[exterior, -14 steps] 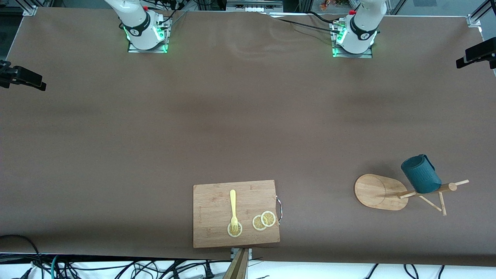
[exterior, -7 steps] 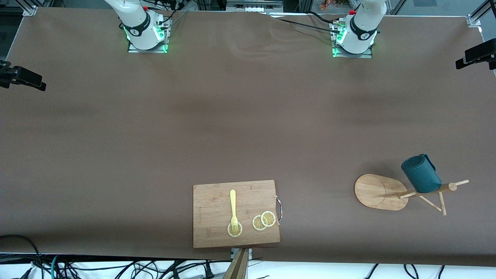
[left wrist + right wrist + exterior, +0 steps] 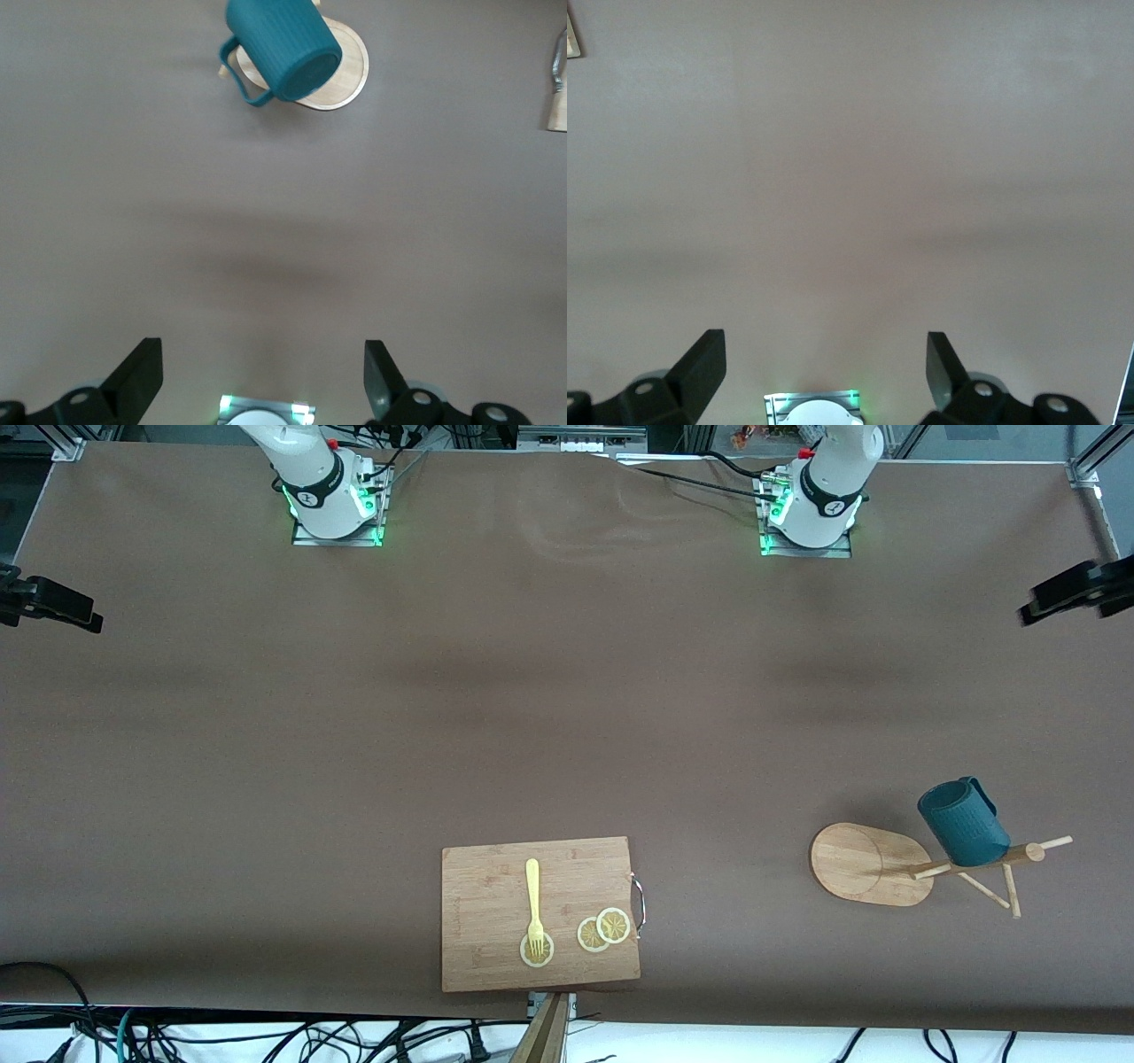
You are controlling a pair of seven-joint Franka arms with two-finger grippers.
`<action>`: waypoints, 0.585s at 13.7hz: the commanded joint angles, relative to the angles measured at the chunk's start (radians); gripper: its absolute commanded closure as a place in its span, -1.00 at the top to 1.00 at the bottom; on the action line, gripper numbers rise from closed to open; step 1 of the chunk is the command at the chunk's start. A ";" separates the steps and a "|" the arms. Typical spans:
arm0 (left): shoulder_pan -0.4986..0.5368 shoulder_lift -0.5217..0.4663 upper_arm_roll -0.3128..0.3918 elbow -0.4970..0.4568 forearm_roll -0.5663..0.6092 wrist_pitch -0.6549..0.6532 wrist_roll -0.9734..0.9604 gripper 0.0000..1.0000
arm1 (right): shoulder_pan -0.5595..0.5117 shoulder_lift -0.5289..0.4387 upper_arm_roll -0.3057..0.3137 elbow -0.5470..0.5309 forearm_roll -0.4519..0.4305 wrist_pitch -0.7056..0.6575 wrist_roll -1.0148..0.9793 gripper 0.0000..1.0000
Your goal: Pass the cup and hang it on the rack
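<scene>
Near the surface's [image 3: 567, 691] front edge, the stiff, ribbed cup [image 3: 963, 824] hangs on the rack [image 3: 873, 864]; its handle [image 3: 237, 75] sticks out free. Left claw [image 3: 263, 381] and right claw [image 3: 824, 376] are spread, raised over the surface by their bases.

You see both arms cut off at the front view's top edge just above their bases, the cup [image 3: 963, 824] covering the rack [image 3: 873, 864] pole's upper part, and only a cutting board [image 3: 558, 104] corner in the left wrist view.
</scene>
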 commanded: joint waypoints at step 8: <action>-0.106 -0.108 0.078 -0.132 0.033 0.036 -0.056 1.00 | -0.012 -0.010 0.003 -0.008 0.017 0.006 0.007 1.00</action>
